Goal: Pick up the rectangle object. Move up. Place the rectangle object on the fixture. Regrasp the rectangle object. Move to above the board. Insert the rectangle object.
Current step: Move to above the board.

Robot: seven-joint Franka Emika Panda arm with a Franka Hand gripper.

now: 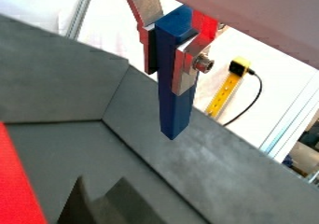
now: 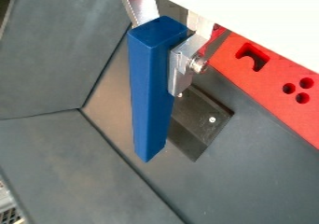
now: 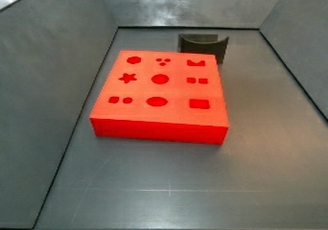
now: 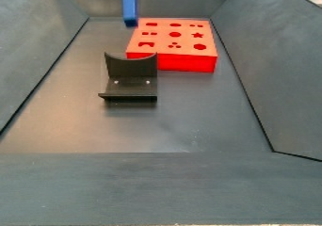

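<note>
The gripper (image 2: pixel 178 52) is clamped on the upper end of the rectangle object (image 2: pixel 152 88), which hangs upright in the air (clear of the floor); in a side view only its lower end (image 4: pixel 128 4) shows. The fixture (image 4: pixel 130 76) stands just beside one edge of the board (image 4: pixel 176 44); both sit on the bin's dark floor (image 4: pixel 189 121).

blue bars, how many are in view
1. The blue bar hangs upright, clamped in the pincer, raised above the floor near the fixture; no other shows.

Gripper (image 2: pixel 174 55) high above open floor; board (image 3: pixel 160 90), fixture (image 4: pixel 130 76) below.
</note>
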